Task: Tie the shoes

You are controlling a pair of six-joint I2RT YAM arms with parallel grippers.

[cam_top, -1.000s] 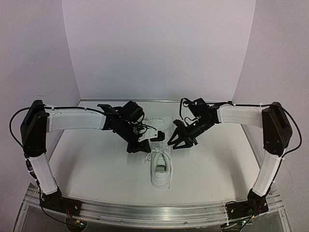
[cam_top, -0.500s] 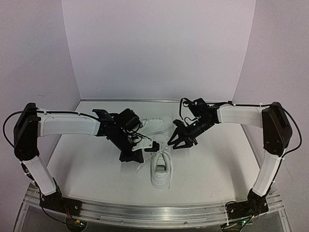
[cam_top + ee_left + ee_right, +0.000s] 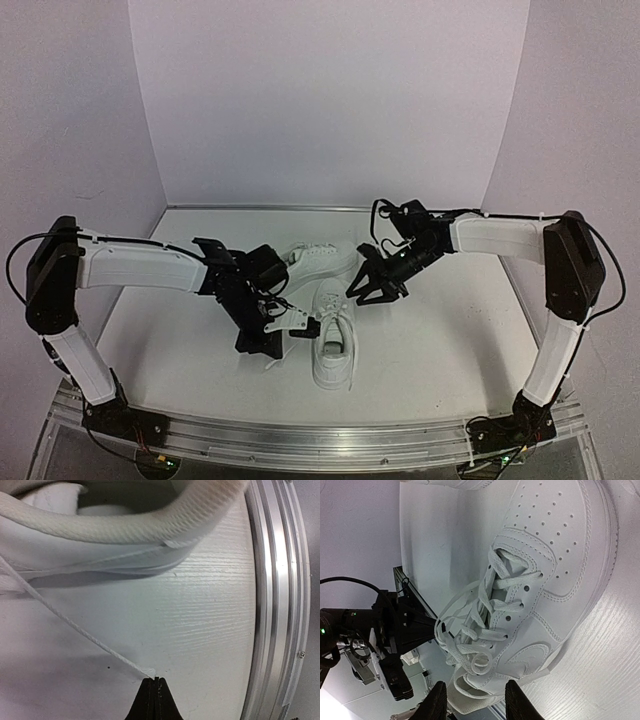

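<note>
The near white shoe (image 3: 335,338) stands upright at mid-table, toe pointing away; it fills the right wrist view (image 3: 555,565) with loosely looped laces (image 3: 480,625). The second white shoe (image 3: 322,258) lies behind it. My left gripper (image 3: 262,345) is low at the near shoe's left and is shut on the tip of one lace (image 3: 75,625), which runs taut back to the shoe (image 3: 125,530); its closed tips show in the left wrist view (image 3: 155,680). My right gripper (image 3: 365,290) is open and empty, hovering just above the toe's right side (image 3: 476,702).
The table's aluminium front rail (image 3: 280,605) runs close to my left gripper. The white tabletop (image 3: 450,340) lies between purple walls. My left arm (image 3: 405,627) shows beyond the shoe in the right wrist view.
My left gripper has moved toward the near edge and down, drawing the lace end out to the shoe's left. My right gripper has barely moved.
</note>
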